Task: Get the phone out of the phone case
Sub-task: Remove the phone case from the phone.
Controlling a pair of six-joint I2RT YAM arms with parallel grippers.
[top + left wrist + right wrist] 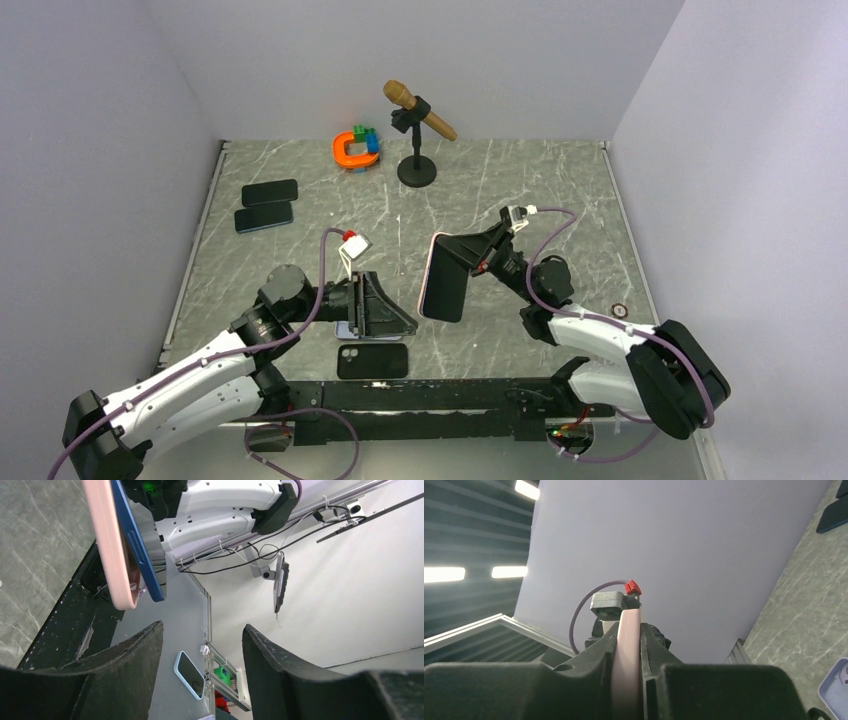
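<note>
- We see the right fingers (pixel 596 662) clamped on the pink phone case (pixel 626 652). They pinch it edge-on and hold it up off the surface (pixel 520 190), near the middle of the table.
- From above, the phone (pixel 447 280) faces us with its dark screen, and the case's pink rim runs down its left side.
- In the left wrist view, the phone's blue side (pixel 137 550) lies against the pink case (pixel 107 540). We cannot tell whether the phone is fully seated in the case.
- The left fingers (pixel 127 665) are spread wide and hold nothing. They point at the held phone from just beside it, without touching it.
- A black phone (pixel 372 360) case lies flat on the surface near the arm bases. A lavender case (pixel 343 329) lies partly under the left fingers.
- Far left, a dark phone (pixel 270 191) and a second dark phone (pixel 264 216) lie side by side.
- At the back stand a microphone (pixel 420 110) on its stand and some toy blocks (pixel 357 149).
</note>
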